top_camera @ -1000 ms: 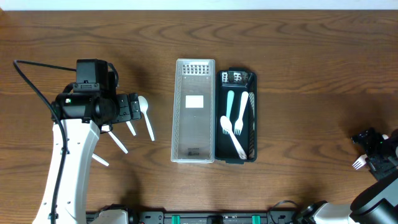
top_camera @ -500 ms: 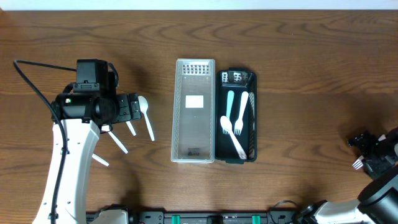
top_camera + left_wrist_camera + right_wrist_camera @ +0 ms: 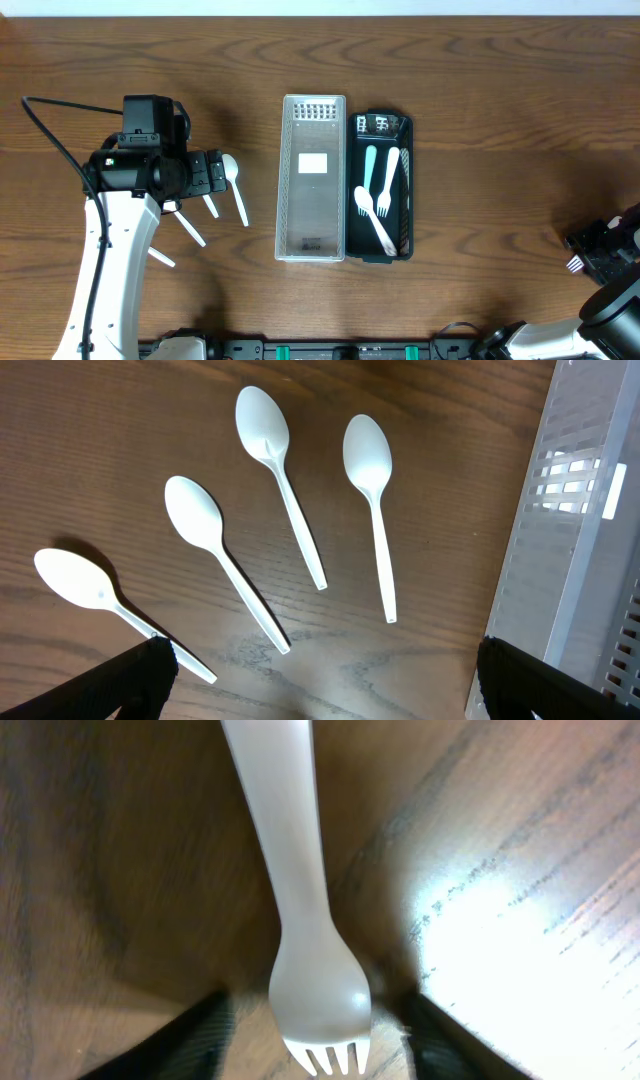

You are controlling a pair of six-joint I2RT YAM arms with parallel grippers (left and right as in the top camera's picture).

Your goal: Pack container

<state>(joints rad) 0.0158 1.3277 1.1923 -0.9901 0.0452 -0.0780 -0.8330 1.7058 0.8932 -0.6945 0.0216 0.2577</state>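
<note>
Left gripper (image 3: 320, 682) spread wide and empty, four white spoons (image 3: 372, 510) just ahead of its fingertips, clear basket (image 3: 585, 540) to their right, black container (image 3: 408, 150) beyond with forks (image 3: 370, 180) inside, right gripper (image 3: 315, 1040) parted astride a white fork (image 3: 295, 900), gripping nothing, tabletop (image 3: 500, 150) lying between it and the container.

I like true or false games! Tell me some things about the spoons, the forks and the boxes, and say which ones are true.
1. Four white spoons lie on the table under the left gripper. True.
2. The clear container is full of spoons. False: there is no cutlery in it.
3. A light blue fork lies in the dark tray. True.
4. The right gripper is over a spoon. False: a white fork lies on the table between its open fingers.
</note>
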